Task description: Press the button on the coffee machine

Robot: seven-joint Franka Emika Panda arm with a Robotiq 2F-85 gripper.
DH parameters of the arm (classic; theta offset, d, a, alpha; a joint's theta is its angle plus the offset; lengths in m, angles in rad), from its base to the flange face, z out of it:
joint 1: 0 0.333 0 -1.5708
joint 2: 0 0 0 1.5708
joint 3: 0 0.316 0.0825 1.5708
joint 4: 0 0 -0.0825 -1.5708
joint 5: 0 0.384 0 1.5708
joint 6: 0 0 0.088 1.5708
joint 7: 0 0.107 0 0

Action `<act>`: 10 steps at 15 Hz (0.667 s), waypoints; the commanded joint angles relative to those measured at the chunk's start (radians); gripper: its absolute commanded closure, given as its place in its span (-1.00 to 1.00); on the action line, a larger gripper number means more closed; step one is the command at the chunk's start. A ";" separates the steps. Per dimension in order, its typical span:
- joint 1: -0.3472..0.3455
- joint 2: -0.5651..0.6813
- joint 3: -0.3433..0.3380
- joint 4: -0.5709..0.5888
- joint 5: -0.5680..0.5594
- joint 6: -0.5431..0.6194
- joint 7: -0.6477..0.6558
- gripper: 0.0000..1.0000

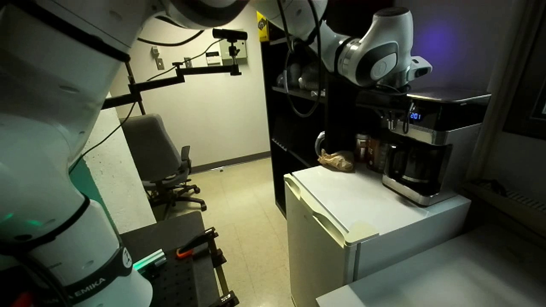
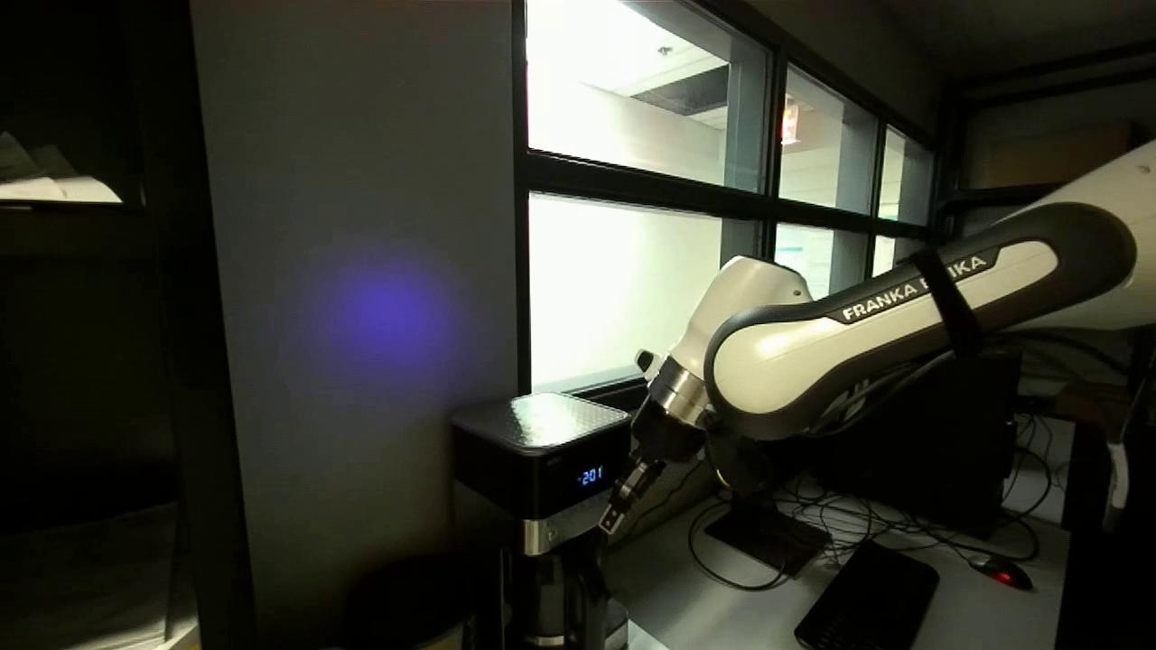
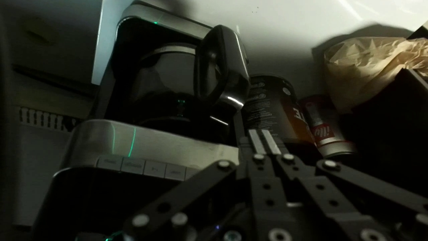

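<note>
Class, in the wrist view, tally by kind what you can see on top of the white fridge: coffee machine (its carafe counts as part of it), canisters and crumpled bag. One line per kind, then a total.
Coffee machine: 1
Canisters: 2 (dark canister, red-labelled canister)
Crumpled tan bag: 1
Total: 4

Crumpled bag on the fridge — grey chair well apart.

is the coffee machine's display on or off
On: the display shows glowing blue digits in both exterior views.
</note>
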 commanded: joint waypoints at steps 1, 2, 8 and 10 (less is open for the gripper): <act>0.012 0.095 0.012 0.134 -0.026 -0.007 0.050 1.00; 0.015 0.111 0.012 0.155 -0.027 -0.008 0.058 1.00; 0.036 0.191 0.006 0.261 -0.034 -0.014 0.096 1.00; 0.039 0.211 0.007 0.287 -0.034 -0.013 0.103 1.00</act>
